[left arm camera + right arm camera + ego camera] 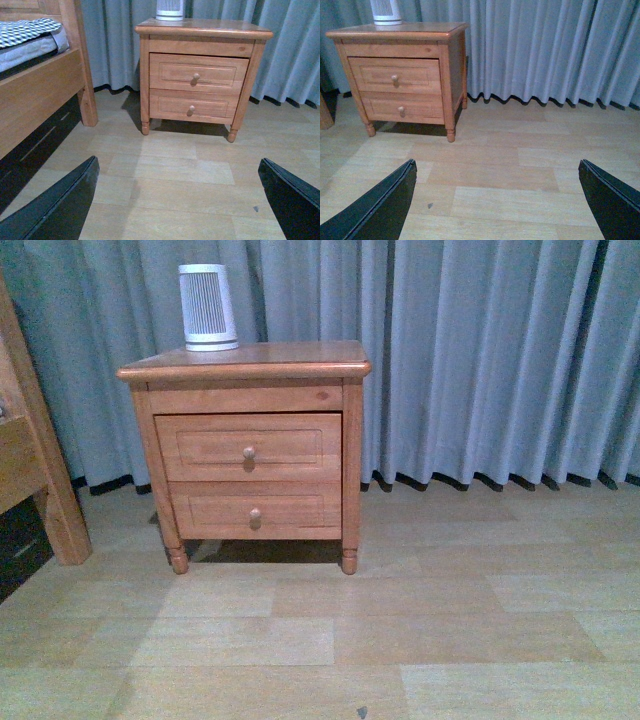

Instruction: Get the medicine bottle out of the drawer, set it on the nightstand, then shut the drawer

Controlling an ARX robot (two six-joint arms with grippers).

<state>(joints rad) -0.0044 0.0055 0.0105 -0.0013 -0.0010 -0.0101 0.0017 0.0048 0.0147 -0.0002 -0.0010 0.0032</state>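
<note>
The nightstand [245, 368] stands on the wooden floor against the curtain, and also shows in the left wrist view [210, 29] and right wrist view [395, 33]. Its taller upper drawer [205, 447] with a round knob [249, 453] sits shut, its front flush with the lower one. The medicine bottle is hidden from every view. My left gripper [177, 200] hangs open over bare floor well short of the nightstand, its black fingers [60, 205] wide apart. My right gripper [497, 200] is open likewise, holding nothing. Neither arm shows in the front view.
A tall white ribbed cylinder [208, 306] stands at the back left of the nightstand top. A shallower lower drawer [215, 510] sits beneath. A wooden bed frame post [45, 470] and bed with checked bedding [30, 30] are to the left. Grey curtain [480, 360] hangs behind.
</note>
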